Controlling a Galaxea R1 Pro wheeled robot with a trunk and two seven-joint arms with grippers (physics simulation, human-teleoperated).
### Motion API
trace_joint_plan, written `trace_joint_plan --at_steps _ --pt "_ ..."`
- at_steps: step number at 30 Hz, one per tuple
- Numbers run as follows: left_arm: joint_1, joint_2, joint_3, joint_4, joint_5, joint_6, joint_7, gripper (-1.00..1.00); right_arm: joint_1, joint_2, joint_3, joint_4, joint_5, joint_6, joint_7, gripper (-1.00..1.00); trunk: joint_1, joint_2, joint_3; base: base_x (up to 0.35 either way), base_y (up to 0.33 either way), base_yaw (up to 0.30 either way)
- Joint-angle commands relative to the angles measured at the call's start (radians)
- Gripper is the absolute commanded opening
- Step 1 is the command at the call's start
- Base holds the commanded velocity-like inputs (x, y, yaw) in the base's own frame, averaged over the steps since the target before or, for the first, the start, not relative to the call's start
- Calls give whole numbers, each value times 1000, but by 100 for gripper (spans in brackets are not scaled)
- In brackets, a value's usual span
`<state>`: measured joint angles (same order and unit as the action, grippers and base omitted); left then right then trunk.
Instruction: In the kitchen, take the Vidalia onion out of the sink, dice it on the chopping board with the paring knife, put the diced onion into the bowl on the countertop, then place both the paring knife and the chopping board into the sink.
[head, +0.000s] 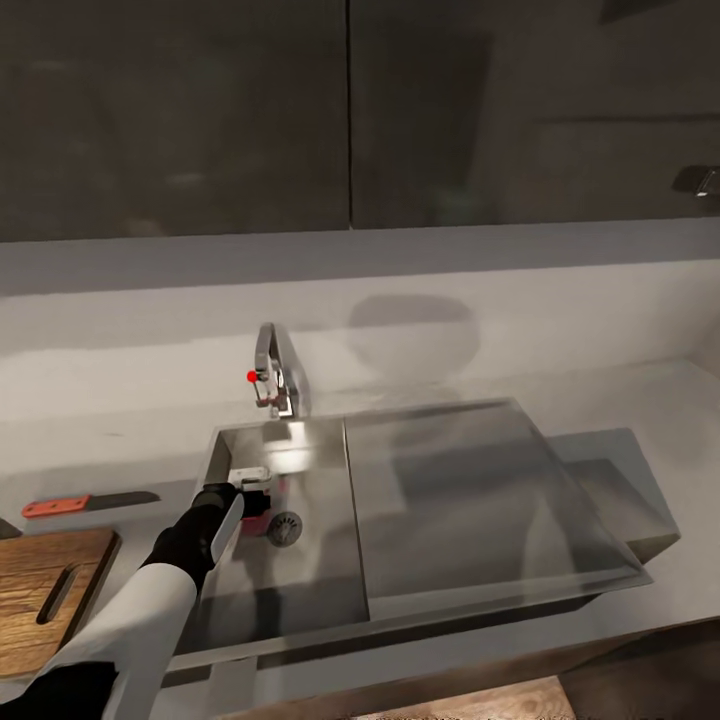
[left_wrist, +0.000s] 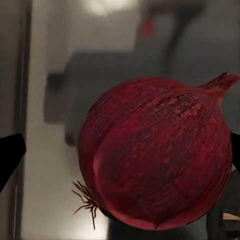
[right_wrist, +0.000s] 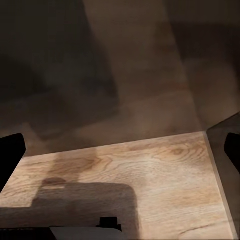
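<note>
Reaching into the sink (head: 300, 570) near its drain, we are holding our left end effector (head: 255, 492) spread around the Vidalia onion (left_wrist: 155, 152); our right end effector (right_wrist: 120, 150) is hanging spread over wood floor (right_wrist: 145, 170). Paring knife (head: 85, 503) and chopping board (head: 45, 595) are lying at the worktop's (head: 120, 440) left edge.

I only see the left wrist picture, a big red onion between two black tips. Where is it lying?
Observer: The Vidalia onion lies in the left basin of the sink, by the drain, below the tap.
Operator: Is anything ready for cutting it?
Observer: Yes, a chopping board lies on the countertop left of the sink, with the paring knife just behind it.
Operator: And the other hand?
Observer: The right hand hangs open over wood floor, holding nothing.
</note>
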<state>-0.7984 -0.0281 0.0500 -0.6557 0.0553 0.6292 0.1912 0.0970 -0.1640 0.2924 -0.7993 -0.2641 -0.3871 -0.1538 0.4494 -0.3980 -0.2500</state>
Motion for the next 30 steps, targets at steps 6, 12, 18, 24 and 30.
trace_joint_plan --at_steps 6,12,18,24,30 --pt "0 -5 2 -1 6 4 5 100 0 -2 7 -1 -7 -3 -8 100 1 -2 -11 0 0 0" --pt "0 -14 2 -2 6 4 5 100 0 -2 7 -1 -7 -3 -8 100 1 -2 -21 0 0 0" --pt "0 -16 2 -7 4 4 6 100 0 -2 7 -2 -8 -3 -9 100 1 -2 -25 0 0 0" --pt "1 -16 3 -20 2 4 10 100 0 -2 7 -2 -7 -3 -9 100 1 -2 -26 0 0 0" --pt "0 -15 3 -40 0 5 13 -100 0 -2 7 -2 -7 -3 -9 100 1 -2 -26 0 0 0"
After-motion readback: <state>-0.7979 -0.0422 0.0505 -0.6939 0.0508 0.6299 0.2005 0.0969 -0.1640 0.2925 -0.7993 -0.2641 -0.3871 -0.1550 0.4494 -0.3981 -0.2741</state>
